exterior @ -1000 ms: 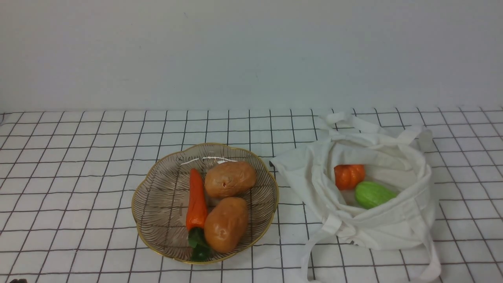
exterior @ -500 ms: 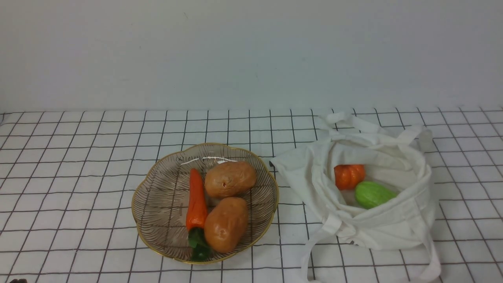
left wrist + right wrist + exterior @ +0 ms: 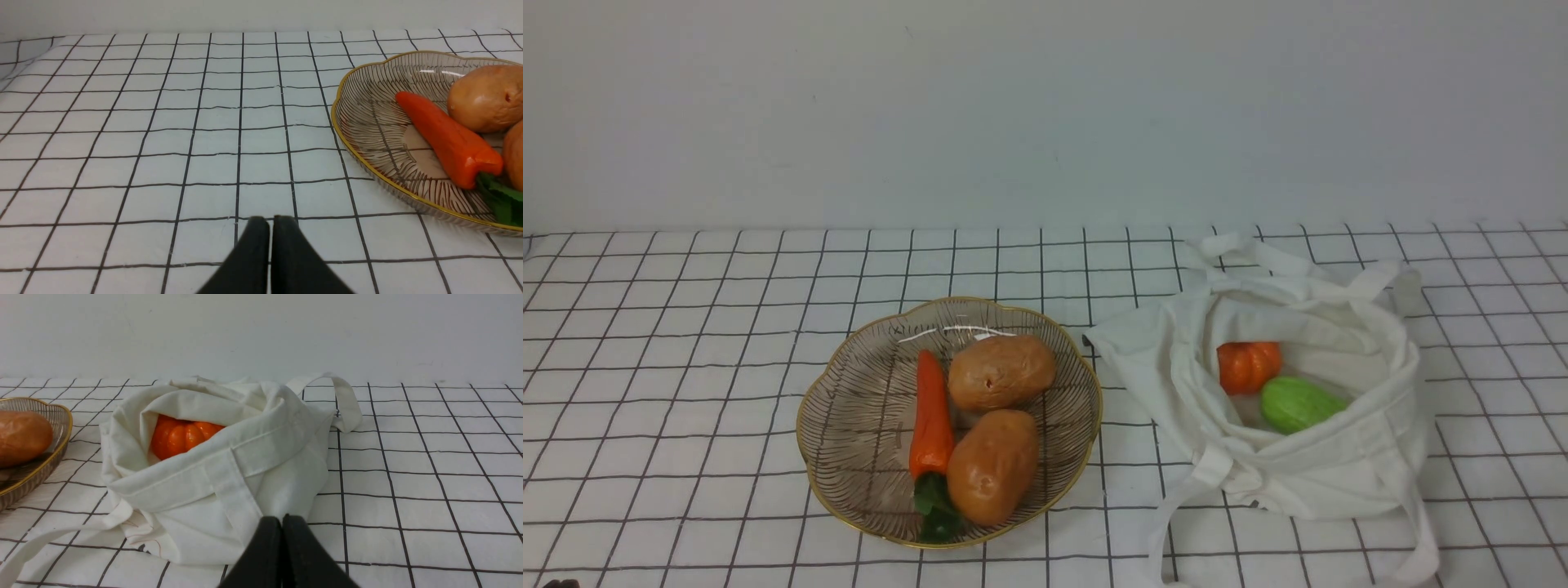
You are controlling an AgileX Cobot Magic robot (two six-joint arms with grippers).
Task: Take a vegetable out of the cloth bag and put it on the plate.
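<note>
Dimpled round potato [image 3: 1001, 372] on scalloped glass plate [image 3: 849, 408]

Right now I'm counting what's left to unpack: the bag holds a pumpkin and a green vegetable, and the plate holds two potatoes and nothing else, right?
Not quite. Beside the two potatoes, the plate also holds a carrot, as the front view shows. The cloth bag does hold the pumpkin and the green vegetable.
</note>
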